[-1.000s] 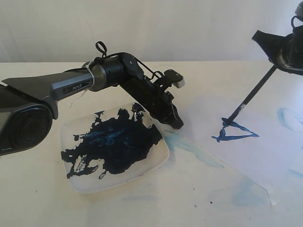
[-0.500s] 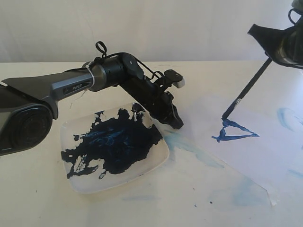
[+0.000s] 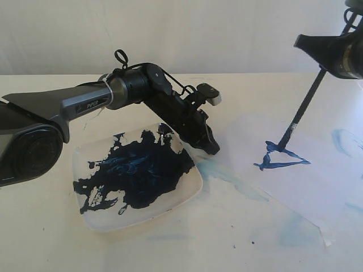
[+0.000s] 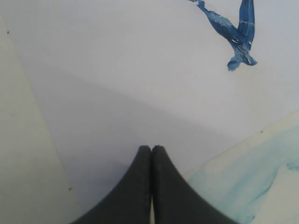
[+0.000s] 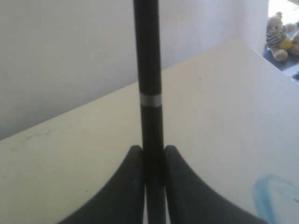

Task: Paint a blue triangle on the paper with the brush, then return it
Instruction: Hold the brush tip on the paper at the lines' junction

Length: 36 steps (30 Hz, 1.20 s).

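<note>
The blue triangle (image 3: pixel 282 159) is painted on the paper (image 3: pixel 309 190), right of centre; one corner of the triangle (image 4: pixel 235 33) also shows in the left wrist view. The black brush (image 3: pixel 301 109) slants down from my right gripper (image 3: pixel 324 63), its tip at the triangle's upper edge. The right gripper (image 5: pixel 153 149) is shut on the brush's handle (image 5: pixel 148 70), below the silver band. My left gripper (image 3: pixel 212 149) is shut and empty, with its tips (image 4: pixel 151 148) above the paper (image 4: pixel 140 70) near its corner by the plate.
A square white plate (image 3: pixel 191 195) smeared with dark blue paint lies under the left arm. Pale blue smears (image 3: pixel 227 173) mark the paper (image 3: pixel 345 140) and the table beside the plate. A teddy bear (image 5: pixel 279 35) sits beyond the table's edge.
The right gripper has shifted left and the brush now stands steeper. Its tip lifted off the triangle's left corner, then came down a little to the right on the upper edge. The left arm is still.
</note>
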### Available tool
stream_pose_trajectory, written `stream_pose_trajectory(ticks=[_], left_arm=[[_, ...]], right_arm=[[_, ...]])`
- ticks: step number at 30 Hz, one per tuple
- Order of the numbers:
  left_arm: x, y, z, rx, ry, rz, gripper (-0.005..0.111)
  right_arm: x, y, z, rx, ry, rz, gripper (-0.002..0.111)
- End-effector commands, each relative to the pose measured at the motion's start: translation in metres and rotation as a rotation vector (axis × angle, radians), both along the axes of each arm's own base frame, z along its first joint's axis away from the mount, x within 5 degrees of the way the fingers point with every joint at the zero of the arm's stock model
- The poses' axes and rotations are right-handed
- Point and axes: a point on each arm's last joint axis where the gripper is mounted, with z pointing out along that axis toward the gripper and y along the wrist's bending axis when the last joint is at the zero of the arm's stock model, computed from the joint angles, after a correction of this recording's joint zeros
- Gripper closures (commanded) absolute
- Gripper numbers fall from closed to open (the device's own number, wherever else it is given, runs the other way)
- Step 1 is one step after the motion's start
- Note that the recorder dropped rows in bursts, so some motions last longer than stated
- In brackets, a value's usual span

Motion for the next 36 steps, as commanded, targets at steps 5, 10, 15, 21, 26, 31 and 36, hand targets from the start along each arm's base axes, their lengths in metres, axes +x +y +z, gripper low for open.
stream_pose_trajectory(ticks=[5,10,15,21,26,31,36], left_arm=[[-0.003,0.001,0.001,0.004,0.028,-0.018,0.107],[-0.003,0.001,0.001,0.003,0.027,-0.017,0.107],[-0.003,0.001,0.001,0.004,0.029,-0.019,0.107],[-0.003,0.001,0.001,0.006,0.033,-0.023,0.107],[-0.003,0.001,0.001,0.005,0.032,-0.022,0.107],[-0.003,0.001,0.001,0.005,0.032,-0.022,0.107],[-0.003,0.001,0.001,0.005,0.032,-0.022,0.107]], right_arm=[[-0.001,0.001,0.005,-0.021,-0.033,0.016,0.108],[0.002,0.000,0.002,-0.001,-0.024,-0.011,0.108],[0.011,0.005,-0.002,0.019,-0.010,0.009,0.108],[0.015,0.003,0.003,0.012,-0.033,-0.020,0.108],[0.016,0.005,-0.001,0.014,-0.020,-0.012,0.108],[0.019,0.005,-0.009,0.027,0.004,-0.022,0.108],[0.020,0.005,-0.012,0.021,0.011,-0.030,0.108]])
